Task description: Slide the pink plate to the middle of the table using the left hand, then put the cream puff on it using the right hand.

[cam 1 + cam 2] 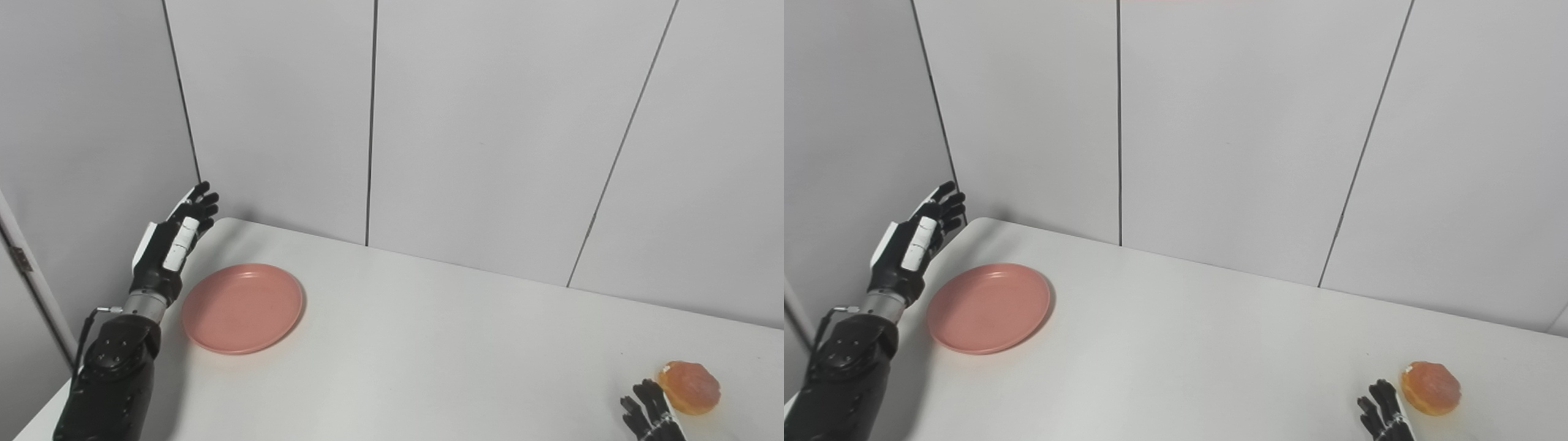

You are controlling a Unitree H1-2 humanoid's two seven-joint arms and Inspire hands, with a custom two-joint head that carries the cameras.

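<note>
Left hand (pixel 174 236) hovering beside pink plate (pixel 242 308), fingers (pixel 202 199) extending open, holding nothing. Right hand (pixel 649 410) resting by cream puff (pixel 690 386), fingers spreading, empty.

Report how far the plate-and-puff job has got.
Nothing looks done yet. The pink plate sits at the table's left side, not the middle, and is empty. In hand: the left hand is open beside the plate's left edge, not visibly touching it. The right hand waits open next to the cream puff, not holding it. Left: the slide, then picking and placing the puff.
</note>
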